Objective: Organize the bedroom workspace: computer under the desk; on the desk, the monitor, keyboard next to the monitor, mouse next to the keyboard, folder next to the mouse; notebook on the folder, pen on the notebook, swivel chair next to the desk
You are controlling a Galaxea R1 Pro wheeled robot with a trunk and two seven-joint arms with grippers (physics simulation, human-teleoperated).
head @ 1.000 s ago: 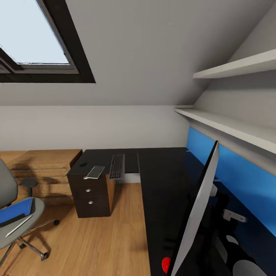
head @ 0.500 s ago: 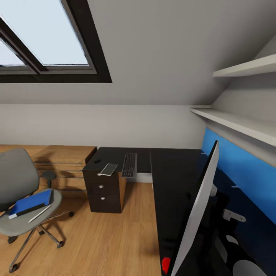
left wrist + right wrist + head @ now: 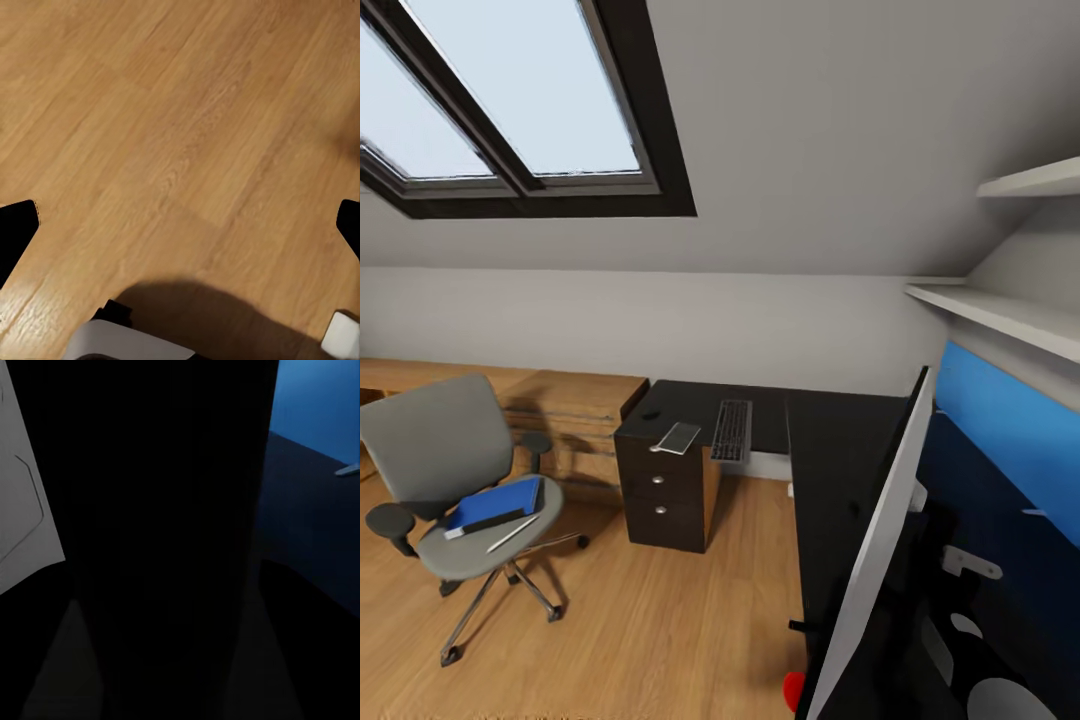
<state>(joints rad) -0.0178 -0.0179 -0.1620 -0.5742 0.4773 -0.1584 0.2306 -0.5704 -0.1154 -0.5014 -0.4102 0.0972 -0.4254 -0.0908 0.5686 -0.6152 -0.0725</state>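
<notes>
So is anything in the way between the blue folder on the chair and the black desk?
Nothing visible blocks it. The folder lies on the swivel chair, and only bare wooden floor separates the chair from the desk. The pen lies on the seat beside the folder.

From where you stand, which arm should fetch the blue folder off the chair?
Probably the left: the folder lies on the swivel chair at the robot's left, while the right gripper is holding the monitor.

A grey padded swivel chair carries a bright blue flat folder at the left. The glossy black L-shaped desk bears a dark grey slim keyboard; the wooden floor is honey-brown.
</notes>
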